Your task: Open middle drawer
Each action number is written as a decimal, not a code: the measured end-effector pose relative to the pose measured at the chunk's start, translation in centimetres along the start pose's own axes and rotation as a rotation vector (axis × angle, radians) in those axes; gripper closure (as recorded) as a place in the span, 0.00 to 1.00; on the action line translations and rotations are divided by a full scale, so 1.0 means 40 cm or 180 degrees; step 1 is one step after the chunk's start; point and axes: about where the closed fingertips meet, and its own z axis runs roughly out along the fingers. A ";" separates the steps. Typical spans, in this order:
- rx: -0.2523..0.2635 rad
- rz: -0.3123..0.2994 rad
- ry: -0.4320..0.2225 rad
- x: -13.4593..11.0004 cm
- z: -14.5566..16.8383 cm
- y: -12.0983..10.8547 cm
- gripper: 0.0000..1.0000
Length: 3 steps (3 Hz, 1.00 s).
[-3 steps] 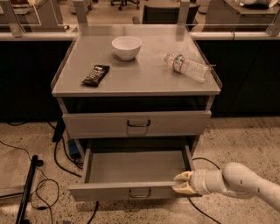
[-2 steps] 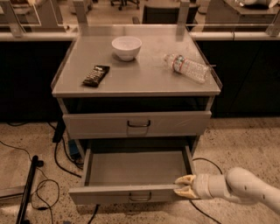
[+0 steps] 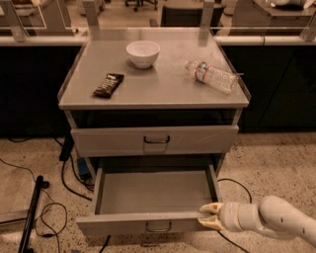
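My gripper [image 3: 208,216] is at the pulled-out middle drawer's [image 3: 118,226] front right corner, fingers slightly apart, nothing clearly held

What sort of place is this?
Likely an office or lab: grey metal drawer cabinet, wheeled chair base behind it, loose black cables on speckled floor. Gripper at the open middle drawer's front-right corner.

A: Cut off anywhere?
B: Arm [image 3: 286,222] behind gripper [image 3: 209,216], by right edge. Gripper at right front corner of middle drawer [image 3: 118,225]. Foot of cabinet [image 3: 163,91], under bottom edge.
A: Unreadable?
B: Print on dark packet [image 3: 108,85] and bottle [image 3: 212,75] label, too small.
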 end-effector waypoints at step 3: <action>0.0000 0.0000 0.0000 -0.007 -0.001 0.001 0.54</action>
